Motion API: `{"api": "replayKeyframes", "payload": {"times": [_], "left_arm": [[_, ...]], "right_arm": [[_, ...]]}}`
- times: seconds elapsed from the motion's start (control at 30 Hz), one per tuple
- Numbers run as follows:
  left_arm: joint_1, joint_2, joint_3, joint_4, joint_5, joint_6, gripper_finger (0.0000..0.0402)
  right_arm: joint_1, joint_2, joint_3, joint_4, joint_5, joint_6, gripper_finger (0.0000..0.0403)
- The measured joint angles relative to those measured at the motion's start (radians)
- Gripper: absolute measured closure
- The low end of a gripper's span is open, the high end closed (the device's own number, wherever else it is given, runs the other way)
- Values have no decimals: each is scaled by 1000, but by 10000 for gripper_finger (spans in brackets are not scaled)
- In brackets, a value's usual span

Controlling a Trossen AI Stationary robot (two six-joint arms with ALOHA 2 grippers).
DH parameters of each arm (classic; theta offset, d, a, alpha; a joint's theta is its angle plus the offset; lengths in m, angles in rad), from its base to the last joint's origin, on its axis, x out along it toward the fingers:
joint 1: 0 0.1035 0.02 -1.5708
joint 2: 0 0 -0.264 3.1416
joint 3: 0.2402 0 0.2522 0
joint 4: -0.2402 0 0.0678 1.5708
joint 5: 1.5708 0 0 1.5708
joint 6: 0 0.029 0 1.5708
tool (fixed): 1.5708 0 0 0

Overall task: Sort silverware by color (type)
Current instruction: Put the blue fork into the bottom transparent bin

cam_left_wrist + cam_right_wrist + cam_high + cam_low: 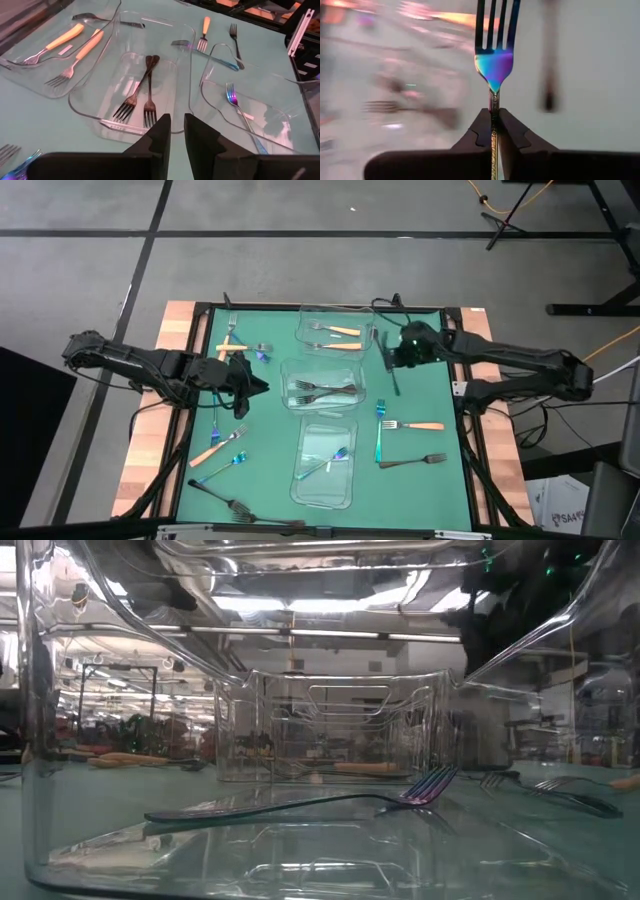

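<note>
Three clear containers stand in a row down the middle of the green mat. The far one (pixel 332 330) holds orange-handled forks, the middle one (pixel 320 385) dark forks (pixel 142 92), and the near one (pixel 325 465) an iridescent fork (pixel 425 785). My right gripper (pixel 493 117) hangs right of the far container and is shut on an iridescent fork (pixel 494 65). My left gripper (pixel 177 122) hovers left of the middle container with a narrow gap between its fingers and nothing in it. My right gripper pinches the iridescent fork's thin handle (pixel 493 100) between its two fingers, just behind the neck. The tines stick out beyond the fingertips. The rest of the handle runs back under the gripper. The fork is lifted clear of the mat.
Loose forks lie on the mat. On the left are orange ones (pixel 232 345) (pixel 215 448), three iridescent ones (pixel 228 465) and two dark ones (pixel 225 500). On the right are an iridescent (pixel 380 430), an orange (pixel 415 424) and two dark ones (pixel 412 461). A black frame edges the mat.
</note>
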Motion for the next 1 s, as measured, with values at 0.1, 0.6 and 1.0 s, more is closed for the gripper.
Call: {"api": "replayKeyframes", "payload": {"times": [0.1,0.6,1.0], "left_arm": [[0,0,0,4,0,0,353],[0,4,0,52,6,-1,353],[-30,5,0,110,9,-79,353]], "right_arm": [[107,-6,1,119,22,53,402],[636,106,2,656,510,153,402],[826,377,2,1036,717,152,402]]}}
